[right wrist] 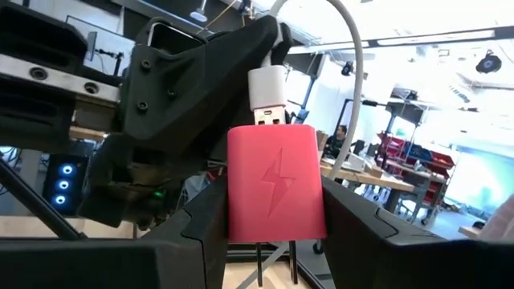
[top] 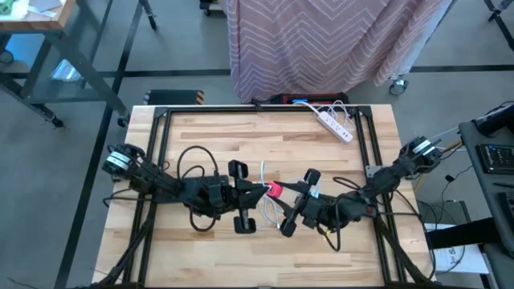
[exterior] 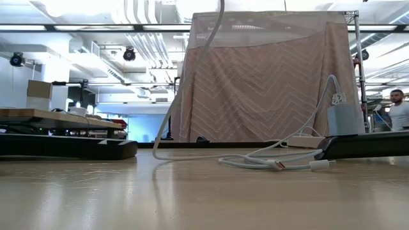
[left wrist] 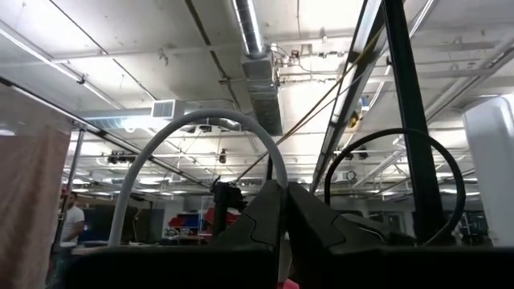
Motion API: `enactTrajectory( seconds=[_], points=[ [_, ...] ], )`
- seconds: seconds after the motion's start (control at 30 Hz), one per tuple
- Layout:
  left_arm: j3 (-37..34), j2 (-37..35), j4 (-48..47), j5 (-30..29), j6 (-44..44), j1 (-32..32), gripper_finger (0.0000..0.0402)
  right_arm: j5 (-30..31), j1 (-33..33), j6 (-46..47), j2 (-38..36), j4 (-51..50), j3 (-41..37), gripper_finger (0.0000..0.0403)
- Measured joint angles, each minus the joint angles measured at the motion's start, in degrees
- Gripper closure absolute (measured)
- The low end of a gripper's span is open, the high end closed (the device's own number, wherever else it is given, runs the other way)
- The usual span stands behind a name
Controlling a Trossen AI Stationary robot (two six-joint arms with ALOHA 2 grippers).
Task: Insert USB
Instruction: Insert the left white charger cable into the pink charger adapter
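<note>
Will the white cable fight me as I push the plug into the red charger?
Probably little: the white cable arcs loosely from the plug, so it looks floppy. The red charger looks rigid in the right gripper, though it might pivot.

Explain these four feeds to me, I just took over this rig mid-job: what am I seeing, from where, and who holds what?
Two dark robot arms work over a pale wooden table. The first feed looks straight down; the third sits at table height; the other two ride on the wrists. The right gripper holds a red block-shaped charger with a lightning mark. The left gripper, shut, holds the white USB plug of a white cable, and the plug's metal tip meets the charger's top. The cable's slack lies looped on the table. A white power strip lies at the far edge.
</note>
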Motion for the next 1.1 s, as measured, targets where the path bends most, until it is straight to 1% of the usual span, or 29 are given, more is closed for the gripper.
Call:
enactTrajectory(
  seconds=[0.27, 0.37, 0.6, 0.77, 1.1],
  points=[
    [0.00, 0.15, 0.11, -2.07, 2.57, 0.07, 0.0401, 0.04, -1.51, 2.38, 0.00, -0.02, 0.00, 0.0263],
    [0.00, 0.22, 1.93, -2.25, 2.59, 0.12, 0.0401, -0.15, -1.54, 1.72, 0.00, 0.18, 0.00, 0.0263],
    [0.00, 0.26, 2.28, -2.29, 2.28, 0.24, 0.0401, -0.76, -1.59, 1.07, 0.00, 0.33, 0.00, 0.0263],
    [0.00, 0.26, 3.45, -2.51, 3.73, 0.39, 0.0401, -0.79, -1.52, 0.90, 0.00, 0.39, 0.00, 0.0263],
    [0.00, 0.26, 2.62, -2.93, 3.77, 0.36, 0.0401, -0.52, -1.52, 0.03, -0.29, 0.42, 0.00, 0.0263]
  ],
)
